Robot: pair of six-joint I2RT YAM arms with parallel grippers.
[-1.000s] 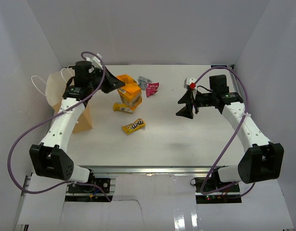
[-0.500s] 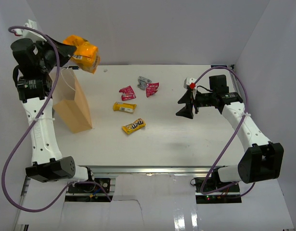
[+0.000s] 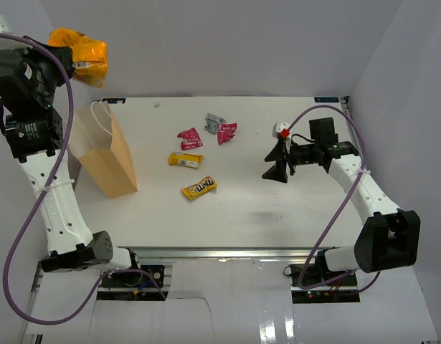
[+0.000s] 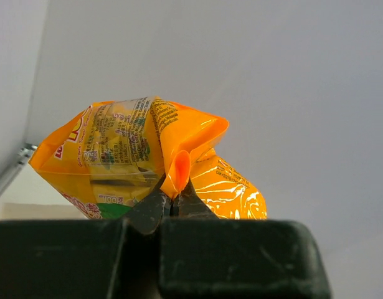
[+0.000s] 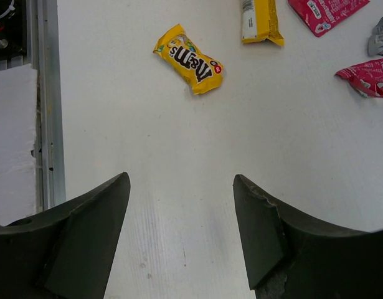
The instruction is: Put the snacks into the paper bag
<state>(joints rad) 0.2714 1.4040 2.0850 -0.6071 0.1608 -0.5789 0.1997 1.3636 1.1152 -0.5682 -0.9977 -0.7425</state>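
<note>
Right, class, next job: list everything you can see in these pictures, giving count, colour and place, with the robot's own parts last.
orange pouch: one, orange, held in the air at far left
paper bag: one, tan with white cord handles, standing at the table's left
M&M's packet: one, yellow, mid-table
yellow packet: one, yellow, just beyond the M&M's packet
red packets: two, red, farther back
grey wrapper: one, grey, beside the red packets
table: one, white
left tool: one, black, shut on the orange pouch
right tool: one, black, open, over the table's right
</note>
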